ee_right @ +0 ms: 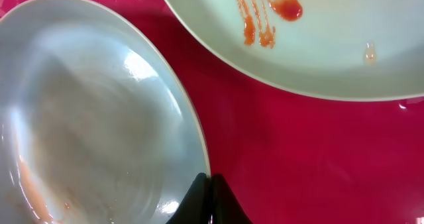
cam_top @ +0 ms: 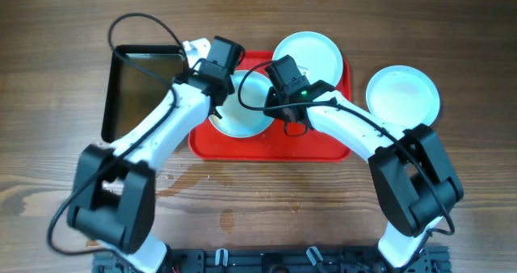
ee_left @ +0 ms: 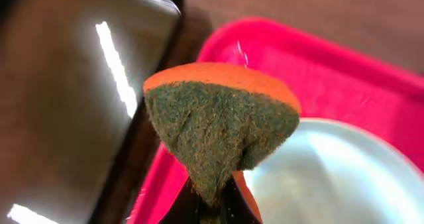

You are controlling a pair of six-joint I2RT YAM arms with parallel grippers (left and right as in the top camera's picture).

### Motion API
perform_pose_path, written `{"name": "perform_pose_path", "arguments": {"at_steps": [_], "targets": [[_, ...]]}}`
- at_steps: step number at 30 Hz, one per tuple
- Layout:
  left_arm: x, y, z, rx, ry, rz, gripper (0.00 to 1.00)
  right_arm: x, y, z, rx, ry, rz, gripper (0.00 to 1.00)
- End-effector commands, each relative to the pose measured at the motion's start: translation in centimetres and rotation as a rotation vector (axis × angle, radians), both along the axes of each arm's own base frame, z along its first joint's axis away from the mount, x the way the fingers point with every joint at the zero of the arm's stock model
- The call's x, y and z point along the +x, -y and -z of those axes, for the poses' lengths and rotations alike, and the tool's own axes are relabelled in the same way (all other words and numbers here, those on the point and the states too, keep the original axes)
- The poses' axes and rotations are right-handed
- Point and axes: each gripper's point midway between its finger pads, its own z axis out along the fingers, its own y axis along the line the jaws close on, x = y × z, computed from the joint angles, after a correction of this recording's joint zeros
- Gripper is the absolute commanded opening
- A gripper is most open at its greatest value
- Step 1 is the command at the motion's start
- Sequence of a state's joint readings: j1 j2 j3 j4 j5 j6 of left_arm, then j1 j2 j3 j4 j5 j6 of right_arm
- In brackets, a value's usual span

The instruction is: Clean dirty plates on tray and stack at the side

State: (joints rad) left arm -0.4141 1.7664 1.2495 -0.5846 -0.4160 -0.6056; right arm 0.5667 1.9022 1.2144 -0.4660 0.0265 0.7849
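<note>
Scrubbing works best if you press the sponge [ee_left: 218, 124], clamped in your left gripper [ee_left: 212, 209], flat onto the near plate [ee_right: 86, 118] on the tray [cam_top: 266, 148]. Let your right gripper [ee_right: 209, 199], fingers closed at that plate's rim, steady it.

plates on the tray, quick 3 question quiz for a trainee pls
1. True or false: all three plates sit on the tray.
2. The left gripper holds: A a sponge; B a plate; C nothing.
3. What marks the upper plate in the right wrist view?
Key: 1 false, one plate lies on the table to the right; 2 A; 3 red sauce streaks.
</note>
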Motion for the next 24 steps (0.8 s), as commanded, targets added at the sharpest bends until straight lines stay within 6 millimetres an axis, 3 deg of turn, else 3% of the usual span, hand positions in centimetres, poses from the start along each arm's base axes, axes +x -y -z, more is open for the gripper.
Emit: {"name": "perform_pose_path", "arguments": {"at_steps": [1, 6, 9, 11, 13, 15, 17, 20, 23, 24], "targets": [[-0.2, -1.3, -4.8, -0.018, 0.087, -0.059, 0.04, -0.1, -0.2, 0.9, -0.007, -0.015, -0.003, 0.04], [-2.3, -2.6, -3.1, -0.016, -0.043, -0.067, 0.04, 0.5, -0.2, 1.9, -0.001, -0.015, 0.003, 0.17], [-2.1, -4.1, -2.6, -0.091, -0.072, -0.103, 0.04, 0.3, -0.9, 3.5, 0.039, -0.057, -0.013, 0.27], [-2.0, -4.7, -2.1, -0.193, -0.105, -0.118, 0.04, 0.5, -0.6, 4.0, 0.055, -0.072, -0.002, 0.29], [-1.9, -4.7, -2.0, -0.254, -0.119, -0.117, 0.04, 0.8, -0.4, 4.0, 0.069, -0.073, 0.006, 0.23], [-1.9, -4.8, -2.0, -0.255, -0.119, -0.119, 0.04, 0.8, -0.4, 4.0, 0.07, -0.073, 0.004, 0.06], [-2.0, -4.7, -2.0, -0.255, -0.12, -0.118, 0.04, 0.7, -0.7, 4.0, 0.081, -0.077, -0.022, 0.04], [-1.9, -4.7, -2.0, -0.255, -0.12, -0.118, 0.04, 0.8, -2.2, 2.5, 0.128, -0.062, -0.141, 0.04], [-1.9, -4.8, -2.0, -0.255, -0.12, -0.118, 0.04, 1.1, -1.3, -0.3, 0.104, -0.034, -0.175, 0.04], [-1.9, -4.8, -2.0, -0.255, -0.12, -0.118, 0.04, 1.3, -0.1, -2.2, 0.073, 0.0, -0.171, 0.04]]}}
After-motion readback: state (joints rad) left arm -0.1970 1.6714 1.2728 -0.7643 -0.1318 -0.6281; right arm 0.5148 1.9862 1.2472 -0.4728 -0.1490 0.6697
